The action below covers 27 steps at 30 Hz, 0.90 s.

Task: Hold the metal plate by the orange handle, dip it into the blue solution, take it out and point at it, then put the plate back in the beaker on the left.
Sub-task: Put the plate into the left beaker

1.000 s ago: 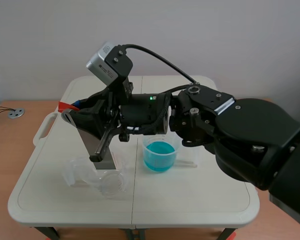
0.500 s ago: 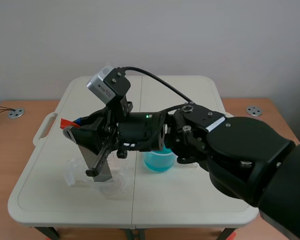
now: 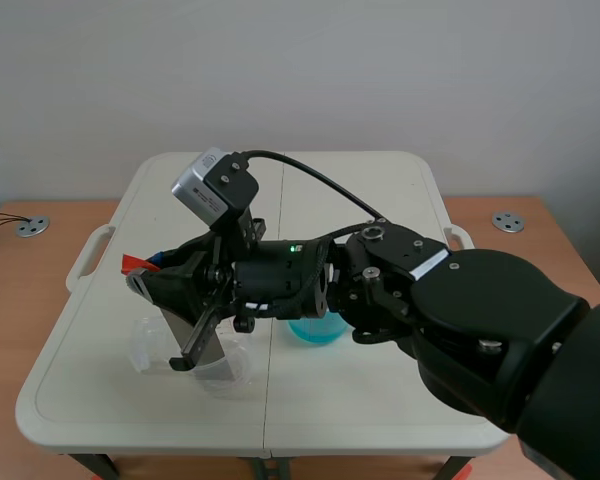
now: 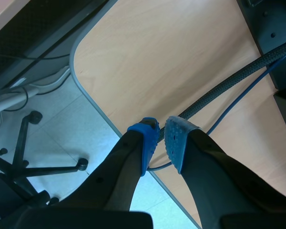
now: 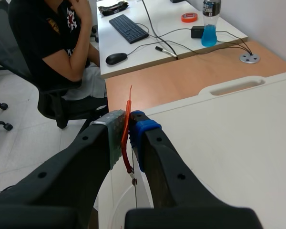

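The grey metal plate (image 3: 206, 338) hangs tilted from its orange handle (image 3: 134, 263), and its lower end is inside the clear beaker (image 3: 223, 366) at the table's front left. My right gripper (image 3: 152, 270) reaches across from the right and is shut on the handle. In the right wrist view the thin orange handle (image 5: 128, 121) is pinched between the pads of my right gripper (image 5: 128, 132). The beaker of blue solution (image 3: 315, 329) stands at the middle, mostly hidden behind the right arm. My left gripper (image 4: 161, 139) is shut on nothing, off the table over a wooden desk edge.
The white folding table (image 3: 400, 390) has a handle slot (image 5: 236, 86) at its left end. Beyond it a person (image 5: 52, 43) sits by a desk with a keyboard (image 5: 127, 27) and a bottle (image 5: 209, 21). A cable (image 4: 229, 86) runs ahead of the left gripper.
The right arm has sunk and carried the plate down, so its lower end has gone from just above the clear beaker into it. The blue beaker is now more hidden.
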### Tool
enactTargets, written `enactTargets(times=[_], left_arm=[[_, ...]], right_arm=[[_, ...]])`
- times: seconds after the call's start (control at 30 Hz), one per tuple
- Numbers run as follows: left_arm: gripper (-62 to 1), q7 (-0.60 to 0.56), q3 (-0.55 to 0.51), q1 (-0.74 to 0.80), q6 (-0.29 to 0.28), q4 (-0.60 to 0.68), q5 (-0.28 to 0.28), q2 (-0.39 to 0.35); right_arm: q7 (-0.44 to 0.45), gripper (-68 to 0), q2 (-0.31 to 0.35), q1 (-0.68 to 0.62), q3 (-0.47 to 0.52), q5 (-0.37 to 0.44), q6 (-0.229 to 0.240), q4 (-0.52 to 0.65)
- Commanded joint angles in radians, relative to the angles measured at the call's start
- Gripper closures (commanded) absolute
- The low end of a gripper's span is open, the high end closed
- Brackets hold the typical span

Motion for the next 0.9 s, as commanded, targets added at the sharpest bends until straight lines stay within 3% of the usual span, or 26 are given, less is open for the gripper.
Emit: enactTargets(times=[0.0, 0.13, 0.33, 0.5, 0.6, 0.63, 0.7, 0.8, 0.87], left_arm=[[-9.2, -0.006, -0.005, 0.007, -0.002, 0.010, -0.005, -0.005], [-9.2, -0.006, -0.005, 0.007, -0.002, 0.010, -0.005, -0.005], [-9.2, -0.006, -0.005, 0.007, -0.002, 0.010, -0.005, -0.005], [-9.2, -0.006, -0.005, 0.007, -0.002, 0.010, -0.005, -0.005], [-10.8, -0.003, -0.005, 0.007, -0.002, 0.010, -0.005, -0.005], [-14.9, 0.001, -0.005, 0.007, -0.002, 0.010, -0.005, -0.005], [-29.6, 0.014, -0.005, 0.007, -0.002, 0.010, -0.005, -0.005], [-62.3, 0.017, -0.006, 0.007, 0.003, 0.010, 0.002, -0.005], [-62.3, 0.017, -0.006, 0.007, 0.007, 0.010, 0.001, -0.005]], right_arm=[[0.011, -1.3, -0.008, 0.020, 0.001, 0.003, 0.003, 0.002], [0.011, -1.4, -0.006, 0.021, 0.001, -0.014, 0.000, 0.002], [0.012, -8.3, -0.005, 0.023, 0.002, -0.024, -0.004, 0.002], [0.012, -10.3, 0.005, 0.044, 0.004, -0.031, -0.068, 0.003], [0.016, -10.7, 0.014, 0.063, 0.006, -0.030, -0.080, 0.003], [0.016, -12.3, 0.015, 0.069, 0.010, -0.030, -0.080, 0.003], [0.016, -17.8, 0.017, 0.079, 0.011, -0.030, -0.080, 0.003], [0.015, -27.9, 0.017, 0.091, 0.016, -0.030, -0.079, 0.003], [0.016, -34.4, 0.017, 0.096, 0.024, -0.029, -0.080, 0.003]])
